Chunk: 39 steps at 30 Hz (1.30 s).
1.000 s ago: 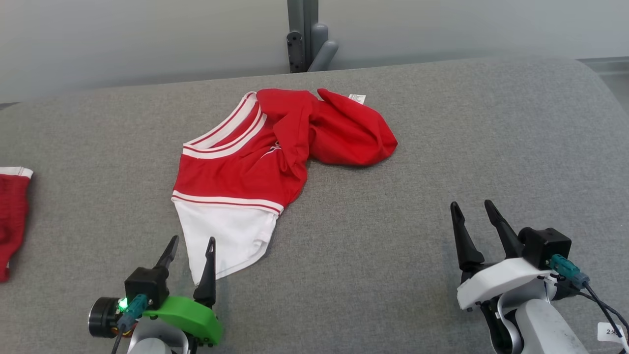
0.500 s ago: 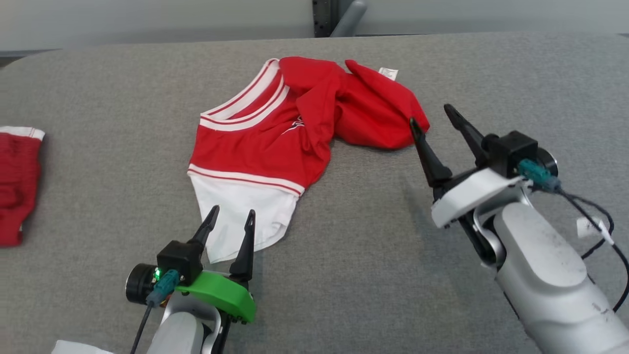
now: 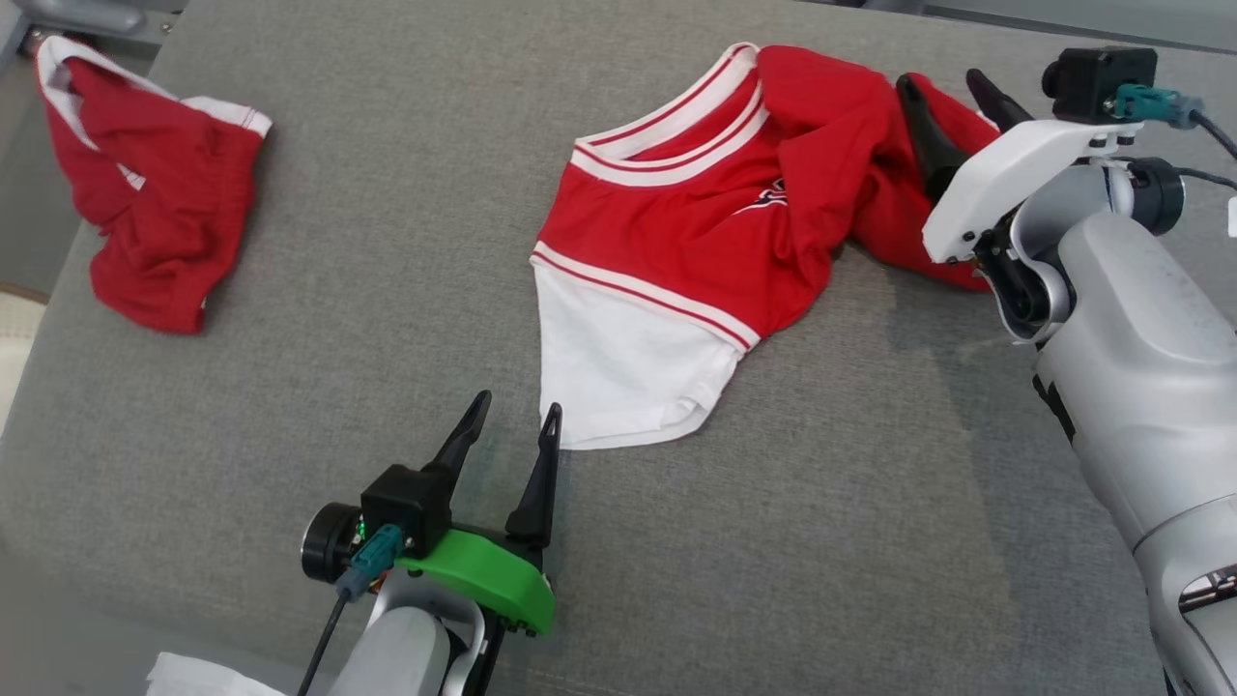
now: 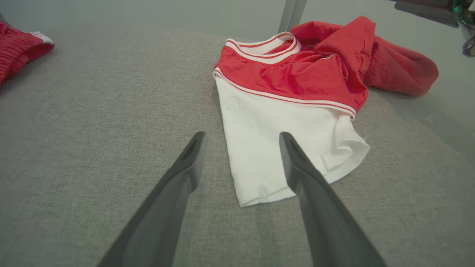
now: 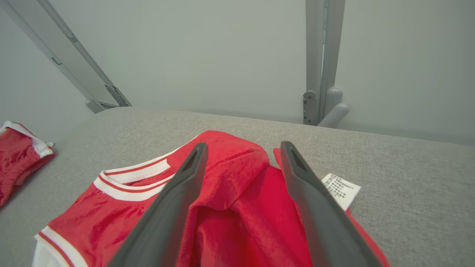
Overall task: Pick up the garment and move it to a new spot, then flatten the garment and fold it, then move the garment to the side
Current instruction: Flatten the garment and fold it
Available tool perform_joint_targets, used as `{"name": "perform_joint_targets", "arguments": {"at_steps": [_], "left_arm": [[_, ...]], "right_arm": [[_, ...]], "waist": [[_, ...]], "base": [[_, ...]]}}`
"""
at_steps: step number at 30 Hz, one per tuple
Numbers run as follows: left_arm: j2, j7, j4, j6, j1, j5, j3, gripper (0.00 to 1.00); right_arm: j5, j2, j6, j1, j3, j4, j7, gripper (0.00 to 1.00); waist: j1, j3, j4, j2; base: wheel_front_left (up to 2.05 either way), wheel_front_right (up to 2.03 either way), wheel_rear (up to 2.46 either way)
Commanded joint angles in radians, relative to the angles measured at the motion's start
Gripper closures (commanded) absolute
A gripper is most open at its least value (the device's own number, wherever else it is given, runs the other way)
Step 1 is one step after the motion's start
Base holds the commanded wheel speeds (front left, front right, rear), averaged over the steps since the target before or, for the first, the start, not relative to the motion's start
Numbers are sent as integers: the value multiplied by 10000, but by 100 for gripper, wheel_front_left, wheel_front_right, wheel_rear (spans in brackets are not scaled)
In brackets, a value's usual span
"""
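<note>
At the near edge of the grey fabric-covered counter (image 3: pixel 290 387), the left end effector (image 3: pixel 517 401) sits low with its two fingers spread wide and nothing between them. Its tips bracket the corner of the white hem, the nearest free edge. That seems a sensible place to take hold, since a hem corner lifts cleanly.

Just beyond lies the garment (image 3: pixel 696 222), a red jersey with white trim. It rests toward the right half of the counter. Its white lower panel is fairly flat, but the red upper part is bunched and folded over itself.

Over that crumpled far end hangs the right end effector (image 3: pixel 939 77), also spread and gripping nothing. One finger is over the raised red fold and the other is close to the care label (image 5: pixel 340 189). With a grasp at each end the cloth could be lifted without dragging; the pickup has not begun.

Farther off, at the far left corner, a second red garment (image 3: pixel 155 232) lies well apart.
</note>
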<state>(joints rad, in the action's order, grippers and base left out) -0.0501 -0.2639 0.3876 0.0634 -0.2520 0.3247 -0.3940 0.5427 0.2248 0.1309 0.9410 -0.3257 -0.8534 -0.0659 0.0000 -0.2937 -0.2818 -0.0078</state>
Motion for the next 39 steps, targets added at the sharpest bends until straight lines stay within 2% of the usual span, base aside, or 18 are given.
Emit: {"name": "perform_joint_targets", "arguments": {"at_steps": [1, 9, 10, 11, 13, 16, 21, 24, 27, 31, 39], "left_arm": [[-8, -7, -85, -67, -173, 70, -63, 0], [-7, -6, -127, -206, -145, 263, -549, 0], [-7, -7, -141, -222, -154, 281, -582, 0], [-7, -7, -144, -242, -156, 285, -608, 0], [-8, -7, -131, -281, -172, 317, -627, 0], [-8, -7, -83, -294, -189, 328, -553, 0], [-10, -7, -71, -291, -132, 222, -396, 0], [-11, -7, 30, -215, -27, 139, -279, 0], [-13, -7, 120, -193, 93, 58, -114, 0], [-16, -7, 265, -123, 280, -140, 192, 0], [-20, -7, 578, 80, 633, -539, 1009, 0]], "right_arm": [[83, 56, -3, 121, 50, -193, 66, 0], [-37, 188, -3, 1037, 179, -1887, 386, 0], [-140, 214, -3, 1117, 131, -2063, 374, 5], [-164, 190, -3, 1183, 158, -2227, 354, 27], [-268, 121, -3, 1324, 103, -2455, 298, 100], [-305, 88, -3, 1470, 71, -2516, -108, 100], [-187, 154, -3, 1681, 48, -2137, -1400, 100], [-194, 317, -3, 1737, 31, -1520, -1882, 100], [-102, 463, -3, 1255, 214, -291, -2003, 100], [-277, 523, -3, -456, 888, 2028, -1990, 100], [-1306, -535, -3, -5547, 2367, 5701, -1995, 100]], "waist": [[0, -668, -897, 78], [0, -943, -1285, 78], [0, -963, -1296, 78], [0, -976, -1300, 78], [0, -994, -1291, 78], [0, -976, -1215, 78], [0, -707, -862, 78], [0, -400, -513, 78], [0, -46, -63, 78], [0, 435, 737, 78], [0, 1102, 2441, 78]], "base": [[0, 0, 0], [0, 0, 0], [0, 0, 0], [0, 0, 0], [0, 0, 0], [0, 0, 0], [0, 0, 0], [0, 0, 0], [0, 0, 0], [0, 0, 0], [0, 0, 0]]}}
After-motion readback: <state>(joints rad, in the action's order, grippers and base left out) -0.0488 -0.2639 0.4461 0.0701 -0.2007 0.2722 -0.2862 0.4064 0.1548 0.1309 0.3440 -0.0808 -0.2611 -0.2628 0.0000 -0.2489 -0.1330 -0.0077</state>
